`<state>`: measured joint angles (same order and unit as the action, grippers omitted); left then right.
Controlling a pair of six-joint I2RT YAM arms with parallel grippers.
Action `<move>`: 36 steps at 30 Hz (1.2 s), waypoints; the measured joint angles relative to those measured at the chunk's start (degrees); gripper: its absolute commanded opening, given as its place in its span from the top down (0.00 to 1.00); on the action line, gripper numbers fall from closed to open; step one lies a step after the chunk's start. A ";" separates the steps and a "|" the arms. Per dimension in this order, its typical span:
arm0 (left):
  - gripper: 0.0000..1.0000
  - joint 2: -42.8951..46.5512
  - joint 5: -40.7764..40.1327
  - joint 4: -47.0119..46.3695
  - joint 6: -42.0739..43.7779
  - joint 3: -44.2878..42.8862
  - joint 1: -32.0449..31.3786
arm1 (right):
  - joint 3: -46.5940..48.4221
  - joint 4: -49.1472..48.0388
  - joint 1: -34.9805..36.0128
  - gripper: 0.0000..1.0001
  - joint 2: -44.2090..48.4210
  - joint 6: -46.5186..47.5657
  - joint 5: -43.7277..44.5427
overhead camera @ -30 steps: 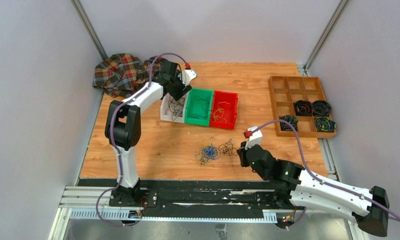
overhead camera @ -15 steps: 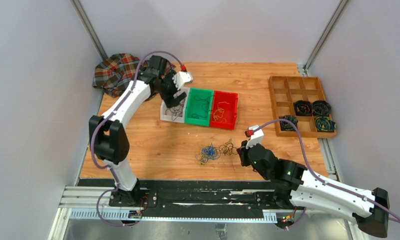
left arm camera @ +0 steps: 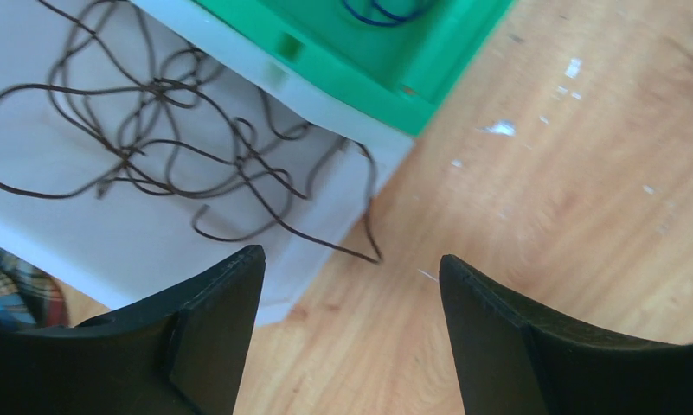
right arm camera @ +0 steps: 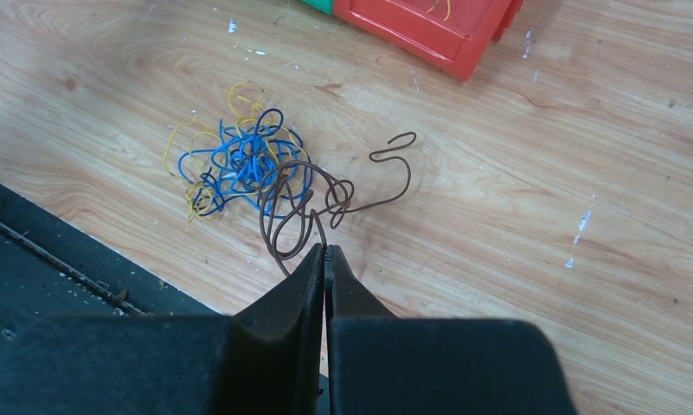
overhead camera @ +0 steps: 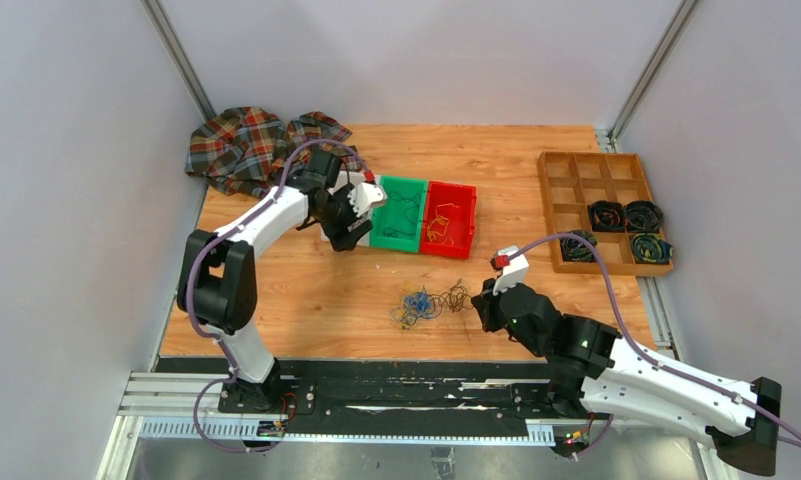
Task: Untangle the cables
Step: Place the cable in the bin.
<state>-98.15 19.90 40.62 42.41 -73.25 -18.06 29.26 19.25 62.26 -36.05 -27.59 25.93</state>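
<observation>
Where the two fingers of the right gripper (right arm camera: 325,252) meet, low in the middle of the right wrist view, they are pressed together with no gap. A strand of the brown wire (right arm camera: 325,194) runs straight into their tips, so I judge that it is pinched there. This wire loops upward from the tips and tangles with the clump (right arm camera: 239,169) of blue and yellow cables. The clump lies on the table (right arm camera: 542,173), left of centre in that view.

The left gripper (left arm camera: 351,290) is spread wide and carries nothing. It hangs over a corner of the white bin (left arm camera: 83,233), where dark wires lie loose, and one end of them hangs over the wall.

The task seems partly done. The white bin, the green bin (overhead camera: 401,183) and the red bin (overhead camera: 456,190) each contain some wires already. What is left is the clump: the brown wire must come free, and then blue must be parted from yellow.

In the top view the left arm covers most of the white bin. The fingers themselves hide the exact contact with the brown wire. I cannot make out any green cable in the clump.
</observation>
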 measured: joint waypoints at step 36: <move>0.02 -6.36 -4.85 2.14 -6.27 -13.68 -0.02 | 13.16 2.01 -3.06 1.00 -4.24 3.32 -10.05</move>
<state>-104.51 15.05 42.76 36.14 -86.94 -18.09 42.41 21.26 59.20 -40.29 -24.27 15.88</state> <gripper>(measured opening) 0.982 0.007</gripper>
